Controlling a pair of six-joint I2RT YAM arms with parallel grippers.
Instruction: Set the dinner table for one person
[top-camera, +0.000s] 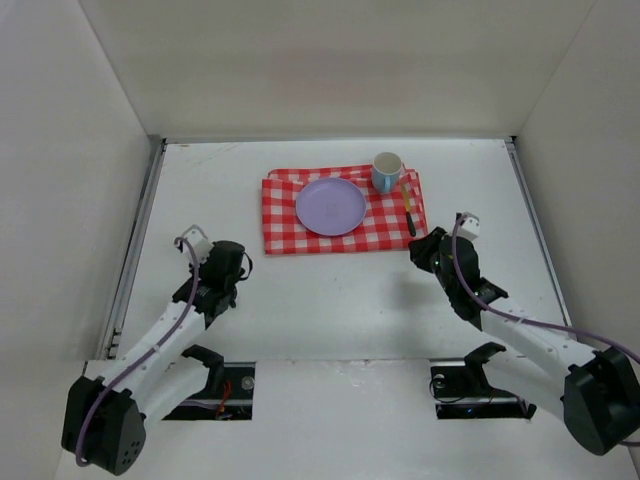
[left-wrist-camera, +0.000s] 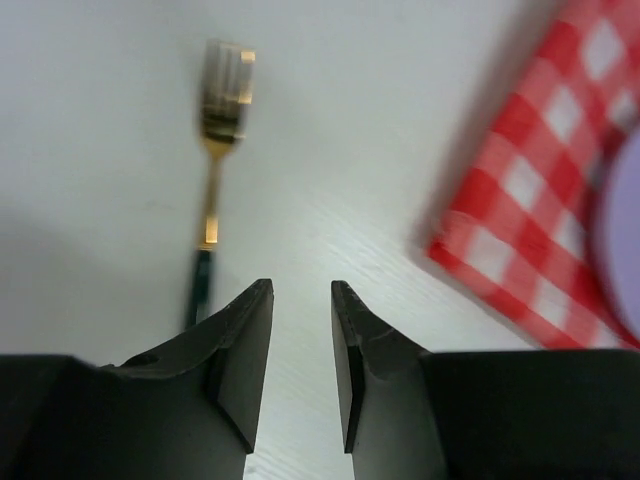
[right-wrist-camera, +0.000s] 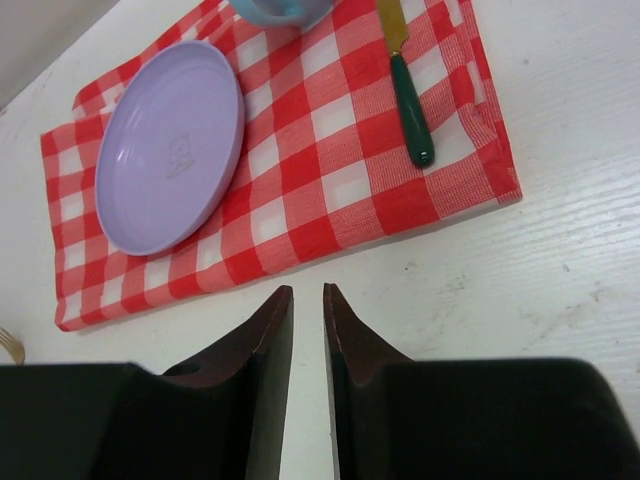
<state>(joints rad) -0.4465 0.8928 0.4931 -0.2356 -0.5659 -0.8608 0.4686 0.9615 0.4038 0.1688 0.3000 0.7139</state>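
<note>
The white dinner table (top-camera: 340, 300) carries a red-and-white checked cloth (top-camera: 385, 232) at the back centre. On the cloth are a purple plate (top-camera: 331, 206), a blue mug (top-camera: 387, 172) and a green-handled knife (top-camera: 409, 215) to the plate's right. A gold fork with a dark green handle (left-wrist-camera: 210, 180) lies on bare table ahead and left of my left gripper (left-wrist-camera: 302, 290). That gripper is slightly open and empty. My right gripper (right-wrist-camera: 308, 292) is empty, its jaws almost together, over bare table just in front of the cloth (right-wrist-camera: 330, 170). The fork is not clear in the top view.
White walls surround the table on three sides, with metal rails (top-camera: 135, 250) along the left and right edges. The left gripper (top-camera: 232, 258) is left of the cloth, the right gripper (top-camera: 420, 250) at its front right corner. The fork's tines (right-wrist-camera: 10, 345) show at the right wrist view's left edge.
</note>
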